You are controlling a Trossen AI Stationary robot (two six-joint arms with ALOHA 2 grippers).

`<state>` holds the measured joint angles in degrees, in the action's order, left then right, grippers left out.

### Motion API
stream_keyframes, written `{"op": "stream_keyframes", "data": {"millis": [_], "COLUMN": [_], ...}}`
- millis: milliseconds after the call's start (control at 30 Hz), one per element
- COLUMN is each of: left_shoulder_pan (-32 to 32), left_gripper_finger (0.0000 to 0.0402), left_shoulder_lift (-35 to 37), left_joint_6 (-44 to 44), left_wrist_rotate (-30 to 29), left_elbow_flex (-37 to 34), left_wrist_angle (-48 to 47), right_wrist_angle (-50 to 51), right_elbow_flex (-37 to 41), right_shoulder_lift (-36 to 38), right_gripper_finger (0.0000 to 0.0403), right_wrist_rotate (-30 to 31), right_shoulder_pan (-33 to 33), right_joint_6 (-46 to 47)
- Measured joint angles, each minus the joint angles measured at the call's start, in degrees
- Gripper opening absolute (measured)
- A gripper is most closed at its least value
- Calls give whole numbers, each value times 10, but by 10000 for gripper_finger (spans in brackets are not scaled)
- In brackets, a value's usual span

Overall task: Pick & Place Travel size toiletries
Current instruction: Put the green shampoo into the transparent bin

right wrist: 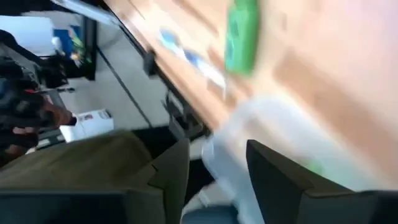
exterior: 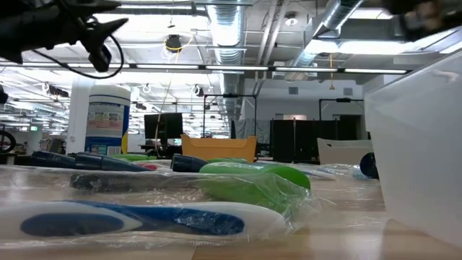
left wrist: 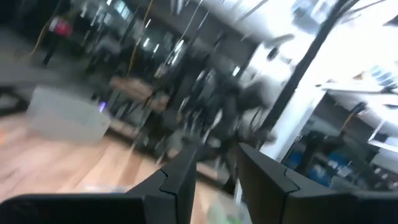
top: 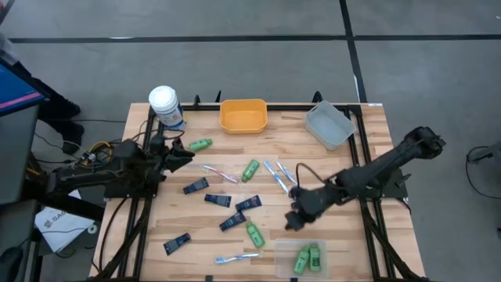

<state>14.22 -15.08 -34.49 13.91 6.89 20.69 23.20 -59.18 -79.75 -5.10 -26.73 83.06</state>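
Toiletries lie scattered on the wooden table: green bottles (top: 250, 170) (top: 255, 233) (top: 201, 144), navy tubes (top: 218, 200) (top: 177, 244), a pink toothbrush (top: 221, 173) and blue ones (top: 275, 175) (top: 237, 257). Two green bottles (top: 308, 257) lie inside the clear bin (top: 286, 249) at the near edge. My right gripper (top: 291, 223) (right wrist: 217, 168) hangs open and empty just beyond that bin's far left corner. My left gripper (top: 188, 153) (left wrist: 217, 174) is raised at the table's left, next to the far green bottle, open and empty.
A white-lidded canister (top: 166, 106), an orange bin (top: 243, 115) and a grey bin (top: 329, 125) stand along the far edge. Bare wood shows at the table's right side and near left corner. In the low view a wrapped toothbrush (exterior: 144, 220) lies closest.
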Motion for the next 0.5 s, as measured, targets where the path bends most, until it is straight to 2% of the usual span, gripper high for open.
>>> {"op": "stream_keyframes", "data": {"millis": [133, 233, 300, 400, 500], "left_shoulder_pan": [0, 0, 0, 0, 3], "left_gripper_finger": [112, 112, 112, 112, 116], "left_shoulder_lift": [-104, -198, -260, -348, -417], "left_joint_6": [45, 105, 153, 213, 247], "left_wrist_rotate": [0, -14, -43, -116, -175], "left_elbow_flex": [82, 164, 220, 287, 319], "left_wrist_angle": [-96, -202, -298, -423, -465], "right_wrist_angle": [-24, -45, -51, -53, -52], "right_elbow_flex": [0, 0, 0, 0, 0], "right_shoulder_lift": [29, 51, 66, 85, 102], "right_gripper_finger": [126, 111, 102, 92, 85], "right_wrist_rotate": [11, 13, 14, 23, 36], "right_shoulder_pan": [38, 61, 72, 81, 81], "right_joint_6": [-112, -176, -207, -247, -279]}}
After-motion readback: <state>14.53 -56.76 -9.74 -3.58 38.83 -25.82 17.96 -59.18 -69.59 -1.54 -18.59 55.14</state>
